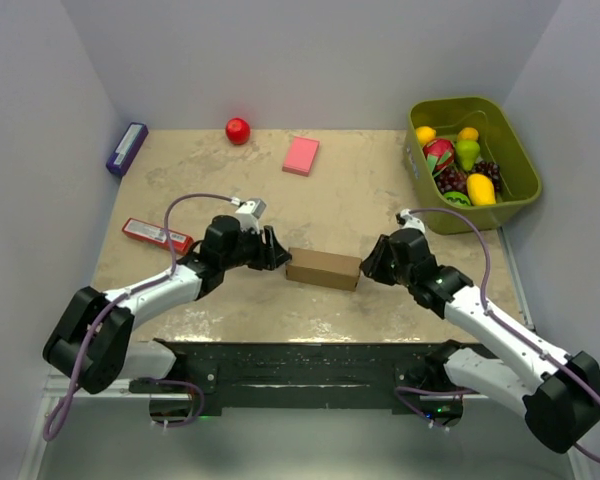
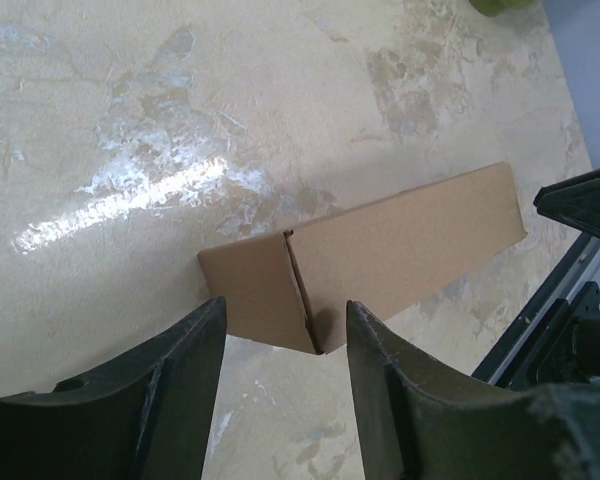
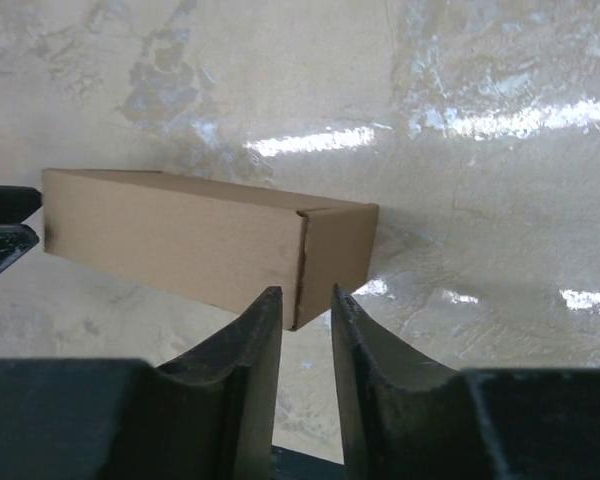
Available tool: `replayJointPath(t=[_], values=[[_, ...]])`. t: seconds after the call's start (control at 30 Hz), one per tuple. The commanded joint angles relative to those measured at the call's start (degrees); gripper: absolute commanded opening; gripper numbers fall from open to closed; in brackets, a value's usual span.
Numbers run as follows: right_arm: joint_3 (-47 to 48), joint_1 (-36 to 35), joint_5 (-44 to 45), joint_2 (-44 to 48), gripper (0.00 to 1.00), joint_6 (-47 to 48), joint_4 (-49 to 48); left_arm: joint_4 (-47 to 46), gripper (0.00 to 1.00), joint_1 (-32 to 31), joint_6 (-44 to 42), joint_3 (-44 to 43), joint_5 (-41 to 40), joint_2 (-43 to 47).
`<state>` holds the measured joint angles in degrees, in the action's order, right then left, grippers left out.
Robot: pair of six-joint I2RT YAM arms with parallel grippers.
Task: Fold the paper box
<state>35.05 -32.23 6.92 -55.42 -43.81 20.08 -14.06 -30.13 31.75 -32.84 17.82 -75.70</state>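
The paper box (image 1: pixel 323 268) is a small closed brown cardboard box lying flat on the table (image 1: pixel 360 190), between the two arms. My left gripper (image 1: pixel 278 252) is open at the box's left end. In the left wrist view the box (image 2: pixel 400 240) lies just beyond the open gripper (image 2: pixel 285 310), and the fingers do not touch it. My right gripper (image 1: pixel 365 268) is at the box's right end. In the right wrist view the gripper (image 3: pixel 305 292) has its jaws a narrow gap apart and holds nothing, with the box (image 3: pixel 180 240) just ahead.
A green bin (image 1: pixel 517 150) with toy fruit stands at the back right. A pink flat block (image 1: pixel 301 155) and a red ball (image 1: pixel 238 130) lie at the back. A purple box (image 1: pixel 126 148) and a red bar (image 1: pixel 156 234) lie at the left. Walls enclose the table.
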Motion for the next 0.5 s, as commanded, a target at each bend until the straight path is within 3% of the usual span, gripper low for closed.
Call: replayJointPath(t=[0.0, 0.07, 0.27, 0.47], values=[[4.0, 0.1, 1.1, 2.9, 0.34, 1.4, 1.6, 3.0, 0.62, 0.0, -2.1, -4.1, -1.7, 3.2], [3.6, 0.1, 0.2, 2.9, 0.39, 1.3, 0.1, 2.3, 0.66, 0.1, -2.1, -3.9, -2.2, 3.1], [2.9, 0.1, -1.8, -1.9, 0.40, 1.6, -2.9, -2.8, 0.66, 0.1, -1.3, -2.1, 0.2, -1.1], [1.1, 0.1, -5.1, -2.8, 0.40, 1.9, -5.7, -12.1, 0.59, 0.0, 0.0, 2.8, 2.1, -2.6]])
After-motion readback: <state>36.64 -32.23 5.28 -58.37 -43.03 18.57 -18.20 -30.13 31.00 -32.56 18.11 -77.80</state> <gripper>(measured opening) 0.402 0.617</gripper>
